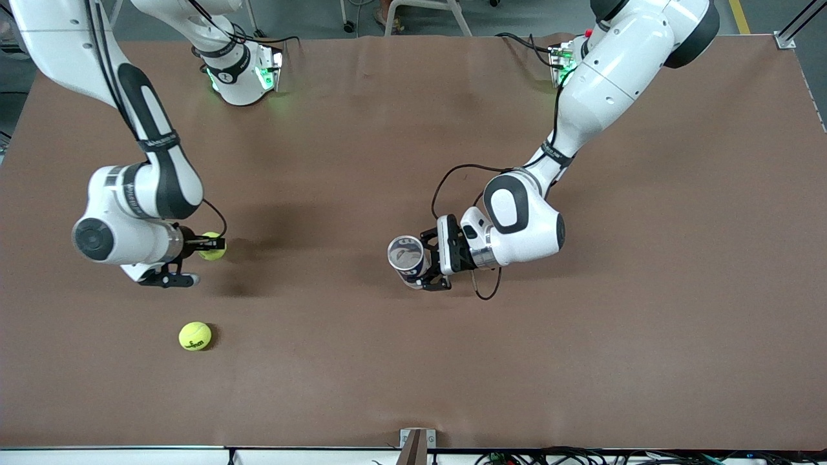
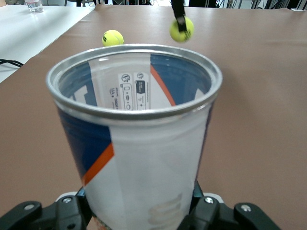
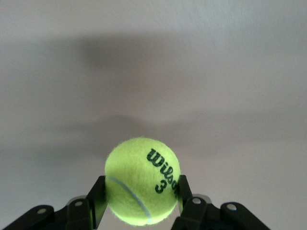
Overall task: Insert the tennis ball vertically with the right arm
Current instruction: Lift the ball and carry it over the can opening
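The right gripper (image 1: pixel 208 248) hangs in the air over the brown desk (image 1: pixel 581 361) toward the right arm's end, and its fingers (image 3: pixel 97 199) pinch a yellow-green tennis ball (image 1: pixel 212 246) between them. In the right wrist view the held ball fills the gap between the two dark fingers, one pressed to each side, with black lettering and a numeral 3 on its felt and a pale seam curving across it. Bare desk lies under it.

A second tennis ball (image 1: pixel 194 336) lies on the desk, apart from those fingers and nearer to the front camera than the spot they are over.

The left gripper (image 1: pixel 423 261) is near the middle of the desk, its fingers (image 2: pixel 206 211) closed on the lower wall of a ball can (image 1: pixel 406 257), one on each side. The can is a clear tube with blue, white and orange label panels and a silver metal rim (image 2: pixel 134 112); its open mouth faces up toward the left wrist camera and nothing shows inside it. In the left wrist view the held ball and the loose ball both show past the rim, well apart from the can.
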Motion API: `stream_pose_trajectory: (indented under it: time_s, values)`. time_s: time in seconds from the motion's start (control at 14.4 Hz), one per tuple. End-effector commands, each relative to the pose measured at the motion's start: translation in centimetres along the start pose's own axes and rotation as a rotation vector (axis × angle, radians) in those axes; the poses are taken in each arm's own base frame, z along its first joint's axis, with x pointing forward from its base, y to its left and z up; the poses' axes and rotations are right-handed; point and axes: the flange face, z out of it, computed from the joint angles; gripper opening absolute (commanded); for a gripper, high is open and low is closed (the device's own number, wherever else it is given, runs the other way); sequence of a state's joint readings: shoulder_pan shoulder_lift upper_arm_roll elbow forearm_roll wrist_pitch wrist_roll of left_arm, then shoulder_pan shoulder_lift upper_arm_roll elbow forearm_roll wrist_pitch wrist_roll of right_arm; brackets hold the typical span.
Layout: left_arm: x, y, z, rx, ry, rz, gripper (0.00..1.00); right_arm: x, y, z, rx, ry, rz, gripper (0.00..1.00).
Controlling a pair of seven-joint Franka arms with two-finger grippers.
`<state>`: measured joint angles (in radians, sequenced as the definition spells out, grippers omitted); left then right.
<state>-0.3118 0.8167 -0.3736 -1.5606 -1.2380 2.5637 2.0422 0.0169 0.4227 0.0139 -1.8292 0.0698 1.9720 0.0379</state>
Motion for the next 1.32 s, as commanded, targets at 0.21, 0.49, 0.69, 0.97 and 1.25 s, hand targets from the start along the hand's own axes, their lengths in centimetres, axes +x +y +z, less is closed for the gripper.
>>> stream_pose_trajectory:
  time_s: [0.21, 0.49, 0.69, 0.97, 1.25]
  values:
    - [-0.7, -0.3, -0.3, 0.007, -0.014, 0.017, 0.75, 0.3, -10.2, -13.4, 0.313, 0.058, -0.057, 0.45]
    - [-0.6, -0.3, -0.3, 0.008, -0.013, 0.018, 0.75, -1.9, -20.4, -15.5, 0.496, 0.080, -0.152, 0.42]
    - [-0.6, -0.3, -0.2, 0.007, -0.012, 0.018, 0.75, -2.6, -26.4, -15.9, 0.573, 0.194, -0.174, 0.42]
    - [-0.6, -0.3, -0.2, 0.007, -0.012, 0.018, 0.75, -2.1, -31.9, -12.7, 0.607, 0.266, -0.126, 0.42]
    - [-0.6, -0.3, -0.2, 0.007, -0.012, 0.018, 0.75, -3.3, -35.5, -10.3, 0.585, 0.243, -0.124, 0.42]
